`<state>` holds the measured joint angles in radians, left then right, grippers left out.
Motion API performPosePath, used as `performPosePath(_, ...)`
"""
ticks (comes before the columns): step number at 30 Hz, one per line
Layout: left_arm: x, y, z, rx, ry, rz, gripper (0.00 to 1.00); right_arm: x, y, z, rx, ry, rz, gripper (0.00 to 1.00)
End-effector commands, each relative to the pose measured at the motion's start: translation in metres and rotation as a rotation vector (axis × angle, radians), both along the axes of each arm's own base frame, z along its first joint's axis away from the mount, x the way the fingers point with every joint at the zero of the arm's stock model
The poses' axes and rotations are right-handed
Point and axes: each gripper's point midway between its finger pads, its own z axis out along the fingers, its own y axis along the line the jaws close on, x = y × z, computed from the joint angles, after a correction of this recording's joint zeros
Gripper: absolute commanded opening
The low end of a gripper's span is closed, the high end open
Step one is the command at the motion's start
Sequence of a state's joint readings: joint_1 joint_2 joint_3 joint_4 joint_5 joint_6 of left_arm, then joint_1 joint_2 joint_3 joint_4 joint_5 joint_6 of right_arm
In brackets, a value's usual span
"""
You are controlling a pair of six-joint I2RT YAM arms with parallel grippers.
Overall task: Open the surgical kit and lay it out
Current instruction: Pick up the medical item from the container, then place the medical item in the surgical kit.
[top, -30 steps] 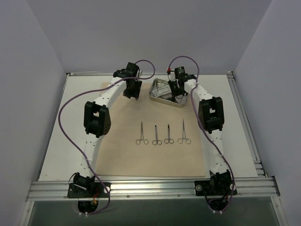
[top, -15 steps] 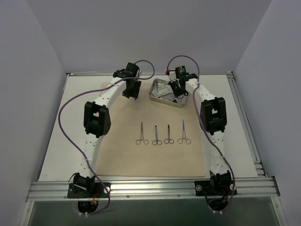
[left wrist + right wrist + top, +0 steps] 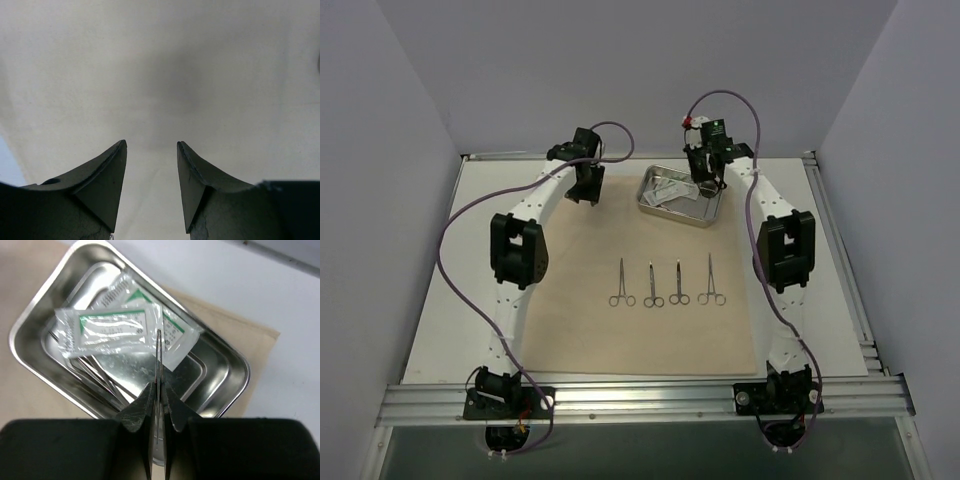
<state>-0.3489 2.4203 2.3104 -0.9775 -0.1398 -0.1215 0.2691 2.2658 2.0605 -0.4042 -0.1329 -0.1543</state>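
Observation:
The beige cloth wrap (image 3: 640, 335) lies spread flat. Several scissor-handled clamps (image 3: 664, 283) lie on it in a row. The steel tray (image 3: 644, 201) stands at the cloth's far edge. In the right wrist view the tray (image 3: 31, 319) holds two white packets (image 3: 107, 331) and more slim metal tools (image 3: 95, 376). My right gripper (image 3: 706, 178) (image 3: 160, 390) is shut on thin tweezers (image 3: 159, 356) and holds them above the tray. My left gripper (image 3: 582, 190) (image 3: 151, 145) is open and empty over the bare cloth (image 3: 160, 75), left of the tray.
White table (image 3: 820, 260) borders the cloth on both sides. Grey walls stand close on the left, right and back. A metal rail (image 3: 640, 398) runs along the near edge by the arm bases.
My right gripper has risen over the tray with the tweezers in it. My left arm has shifted a little to the left.

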Motion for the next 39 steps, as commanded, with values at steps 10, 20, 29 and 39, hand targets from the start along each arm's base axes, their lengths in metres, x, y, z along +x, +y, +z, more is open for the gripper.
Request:
performPosePath(10, 0.030, 0.158, 0.141, 0.171, -0.319, 0.315, 0.57, -0.087, 0.167, 0.097, 0.622, -0.191, -0.355, 0.00)
performPosePath(20, -0.004, 0.209, 0.149, 0.189, -0.279, 0.437, 0.58, -0.185, 0.243, -0.010, 0.441, 0.056, -0.379, 0.00)
performPosePath(29, -0.023, 0.199, 0.142, 0.129, -0.262, 0.413, 0.59, -0.237, 0.268, -0.066, 0.352, 0.165, -0.343, 0.00)
performPosePath(39, -0.024, 0.198, 0.149, 0.117, -0.277, 0.409, 0.59, -0.272, 0.270, -0.087, 0.308, 0.215, -0.346, 0.00)
